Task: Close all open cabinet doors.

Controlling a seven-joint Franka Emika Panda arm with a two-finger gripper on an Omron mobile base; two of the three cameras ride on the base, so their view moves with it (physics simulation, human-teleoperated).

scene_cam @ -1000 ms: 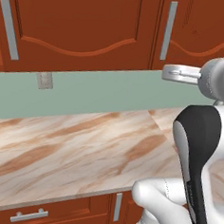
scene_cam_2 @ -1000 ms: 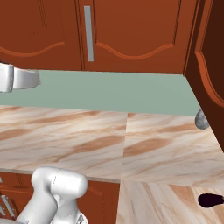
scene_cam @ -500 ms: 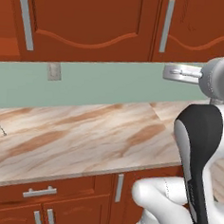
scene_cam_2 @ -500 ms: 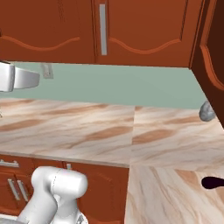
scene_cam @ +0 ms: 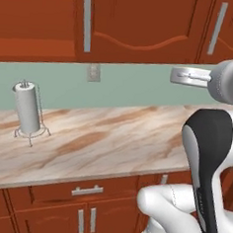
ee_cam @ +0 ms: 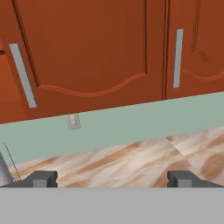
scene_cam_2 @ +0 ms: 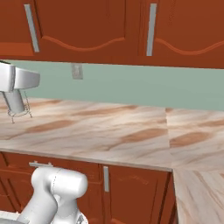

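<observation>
Wooden doors (ee_cam: 87,52) hang shut above the counter (scene_cam: 101,142), straight ahead of and higher than our pincer (ee_cam: 111,179), their bar handles (ee_cam: 177,57) running vertically. We see 2 fingertips (ee_cam: 41,178) spread wide, holding nothing. We cannot spot an open door from here; we judge it lies off to one side.

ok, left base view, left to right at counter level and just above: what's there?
Paper towel holder standing on the marble counter → wall outlet on the green backsplash → the robot's arm rising at the right. Above them the cabinet doors run across the top.
</observation>
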